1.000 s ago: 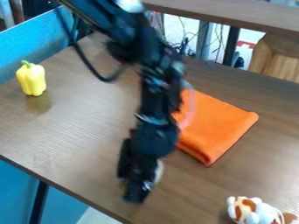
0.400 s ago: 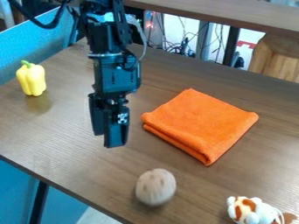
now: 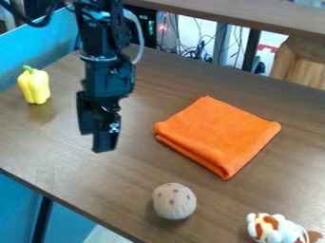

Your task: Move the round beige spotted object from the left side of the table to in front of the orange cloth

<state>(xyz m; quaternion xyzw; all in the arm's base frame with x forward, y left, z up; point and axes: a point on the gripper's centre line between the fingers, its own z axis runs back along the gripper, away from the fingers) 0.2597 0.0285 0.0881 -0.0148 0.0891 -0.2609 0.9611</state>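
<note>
The claw hangs down left of the middle of the view, over the bench, with the dark arm coming in from the top edge. Its two fingers stand spread, their tips pointing down, and they hold nothing.

The ball rests on the bench below and to the right of the claw, well apart from it. It is pale, with brown spots on its upper part. The orange cloth lies folded flat to the right of the claw, its layers showing along the near edge; the ball sits nearer the camera than the cloth, and the two are apart.

The yellow pepper stands upright on the far left of the bench, its green stem on top, near the blue panel along that side. In the lower right corner lies a toy, white with orange-brown patches, partly cut off by the view's bottom edge. It is to the right of the ball, not touching it.

Beyond the bench's far edge, tangled cables hang beneath a brown board, with a wooden block at the right.
</note>
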